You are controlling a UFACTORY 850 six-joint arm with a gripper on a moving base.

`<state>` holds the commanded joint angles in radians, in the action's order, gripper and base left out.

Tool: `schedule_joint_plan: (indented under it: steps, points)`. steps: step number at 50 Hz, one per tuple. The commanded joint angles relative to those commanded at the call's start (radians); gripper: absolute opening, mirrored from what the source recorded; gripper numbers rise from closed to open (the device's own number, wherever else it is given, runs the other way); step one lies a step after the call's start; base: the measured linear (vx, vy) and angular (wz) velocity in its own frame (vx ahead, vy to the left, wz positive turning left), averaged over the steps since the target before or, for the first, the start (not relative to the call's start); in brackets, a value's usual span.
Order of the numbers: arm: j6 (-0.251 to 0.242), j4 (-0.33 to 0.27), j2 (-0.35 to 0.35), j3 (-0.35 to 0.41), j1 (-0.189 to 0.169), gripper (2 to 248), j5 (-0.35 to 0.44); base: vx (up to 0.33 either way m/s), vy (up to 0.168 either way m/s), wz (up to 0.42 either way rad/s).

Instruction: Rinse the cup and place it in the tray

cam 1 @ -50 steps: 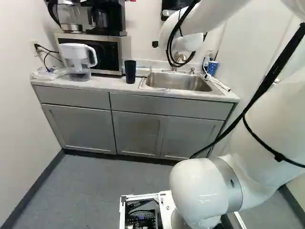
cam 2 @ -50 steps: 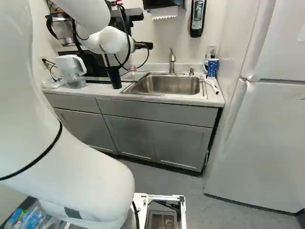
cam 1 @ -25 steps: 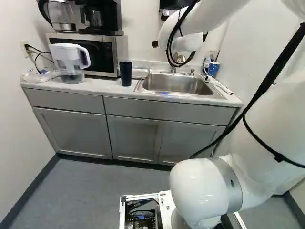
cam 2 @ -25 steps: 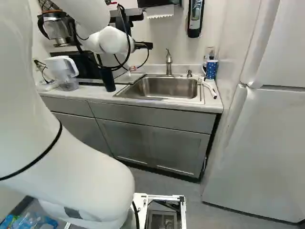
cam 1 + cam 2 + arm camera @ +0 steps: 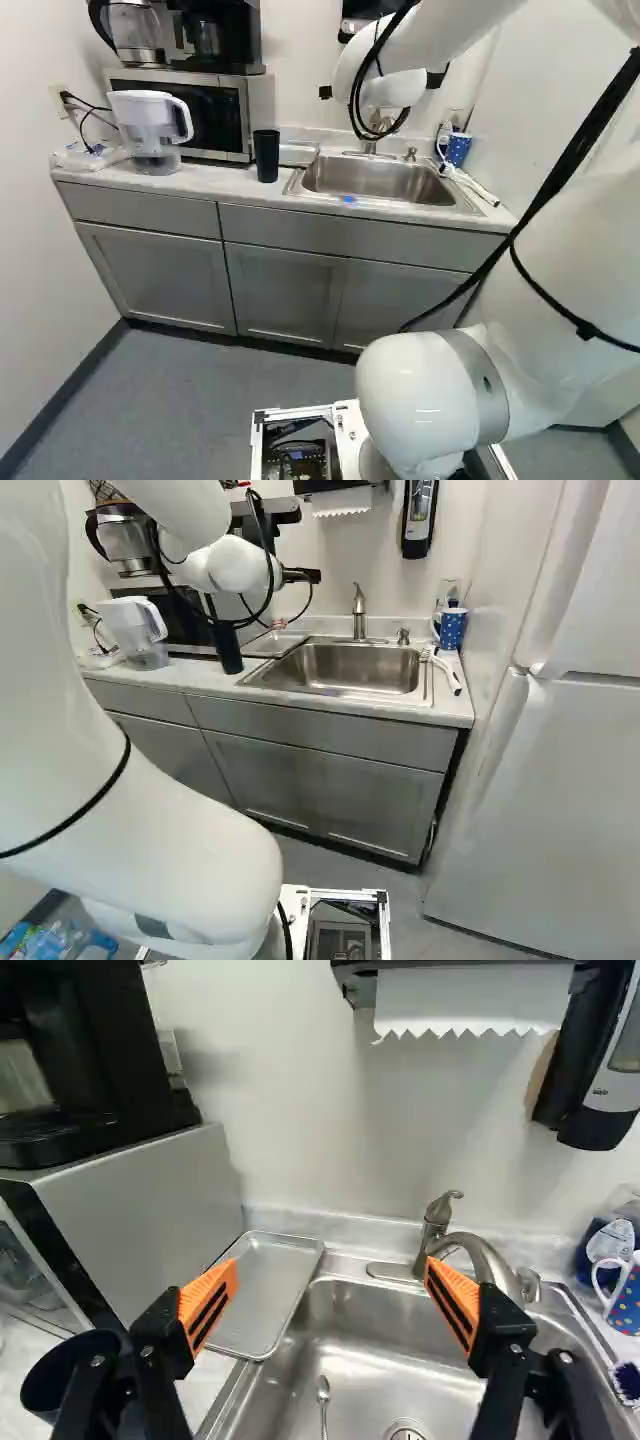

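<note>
1. the tool (image 5: pixel 278 623) is mostly hidden by the arm in both base views; the wrist view shows its two fingers wide apart, holding nothing.
2. the dark cup (image 5: pixel 266 157) stands upright on the tabletop (image 5: pixel 225 178), left of the sink (image 5: pixel 365 1345); in the wrist view the left finger's linkage hides part of it.
3. the metal tray (image 5: pixel 262 1290) lies far left beside the sink, one edge by its rim; the left fingertip covers a bit of it in the wrist view.
4. the drain (image 5: pixel 405 1430) is cut off at the frame edge, as is the one spoon (image 5: pixel 323 1400) in the sink.
5. count: one dark cup, one dotted mug (image 5: pixel 452 628) right of the sink, one tray, one tap (image 5: pixel 359 612).
6. the mug and the brush (image 5: pixel 627 1380) near it are cut off in the wrist view; something clear behind the mug is hard to make out.
7. left of the cup: one pitcher (image 5: pixel 150 125), and one microwave (image 5: pixel 215 115) under a coffee maker (image 5: pixel 225 35).
8. one fridge (image 5: pixel 530 810) stands to the right.
</note>
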<state>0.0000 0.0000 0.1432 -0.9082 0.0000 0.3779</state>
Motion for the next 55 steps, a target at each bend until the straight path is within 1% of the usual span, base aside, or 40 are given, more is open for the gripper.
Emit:
schedule_joint_plan:
  steps: [16,37,55]
  points:
    - [0.000,0.000,0.000,0.000,0.000,247,0.000,0.041,-0.049,0.154]
    - [0.000,0.000,0.000,0.000,0.000,247,0.000,0.050,-0.074,0.002]
    - [0.000,0.000,0.000,0.000,0.000,247,0.000,0.043,-0.010,-0.011]
